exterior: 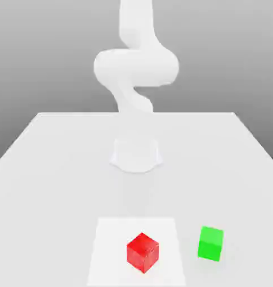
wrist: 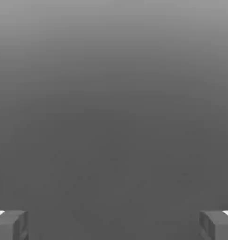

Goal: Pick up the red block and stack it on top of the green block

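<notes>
red block [exterior: 143, 253]: Sat on the white patch [exterior: 107, 263], within its edges, one upright corner turned towards the exterior view. Smooth, plain-faced and cube-like, with crisp edges.
green block [exterior: 211, 244]: Sat off the white patch, just beside it on the exterior view's right. Also cube-like, flat-sided, evenly bright.
pincer [wrist: 114, 226]: Held wide apart, with nothing gripped.
arm [exterior: 136, 67]: Rose beyond the white patch, rounded, glossy-looking, white.
surface [exterior: 43, 196]: Spread out pale and flat around the white patch; material impossible to tell.
step in hand: Judged to be the approach, with grasp and stacking both undone.
next move: Seemed to call for reaching over the white patch, turning to match the red block's flat sides, then lowering around them before closing.
</notes>
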`<state>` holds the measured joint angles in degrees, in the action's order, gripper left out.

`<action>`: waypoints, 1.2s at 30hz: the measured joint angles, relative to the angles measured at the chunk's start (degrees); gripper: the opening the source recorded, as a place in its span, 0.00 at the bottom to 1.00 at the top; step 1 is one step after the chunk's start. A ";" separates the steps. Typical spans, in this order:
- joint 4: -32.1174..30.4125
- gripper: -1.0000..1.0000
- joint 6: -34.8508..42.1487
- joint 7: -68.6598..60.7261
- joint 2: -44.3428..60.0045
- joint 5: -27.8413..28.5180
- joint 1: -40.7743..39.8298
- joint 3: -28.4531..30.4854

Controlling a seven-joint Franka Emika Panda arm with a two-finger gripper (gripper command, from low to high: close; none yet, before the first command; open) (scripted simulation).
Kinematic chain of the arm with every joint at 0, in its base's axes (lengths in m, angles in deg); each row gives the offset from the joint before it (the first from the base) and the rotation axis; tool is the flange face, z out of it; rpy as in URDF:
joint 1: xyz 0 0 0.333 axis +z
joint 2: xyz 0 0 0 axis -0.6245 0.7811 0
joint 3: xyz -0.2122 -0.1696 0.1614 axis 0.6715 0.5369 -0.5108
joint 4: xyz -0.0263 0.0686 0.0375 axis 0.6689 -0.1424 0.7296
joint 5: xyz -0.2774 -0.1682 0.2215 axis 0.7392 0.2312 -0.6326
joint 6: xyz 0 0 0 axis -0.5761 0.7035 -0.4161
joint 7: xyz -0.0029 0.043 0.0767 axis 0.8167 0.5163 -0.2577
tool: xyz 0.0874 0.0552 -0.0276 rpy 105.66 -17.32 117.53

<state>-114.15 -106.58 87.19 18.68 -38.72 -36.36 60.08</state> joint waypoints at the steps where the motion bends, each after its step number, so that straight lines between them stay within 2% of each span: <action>1: -0.72 0.50 -0.99 -2.24 2.26 -0.35 1.04 0.91; 13: -8.80 0.50 -12.37 -27.84 27.53 -5.12 9.14 7.47; 18: -12.17 0.50 -17.14 -37.40 37.82 -5.67 10.08 7.66; 23: -15.17 0.50 -22.37 -44.04 47.69 -3.21 9.99 7.65; 28: -14.10 0.50 -30.60 -47.67 57.96 -6.66 7.88 4.75; 29: -13.92 0.00 -31.62 -48.05 59.20 -7.15 7.43 4.20; 36: -13.94 0.00 -31.42 -47.94 59.08 -7.00 7.42 4.21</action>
<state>-128.09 -138.00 39.25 77.76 -45.72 -28.94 64.29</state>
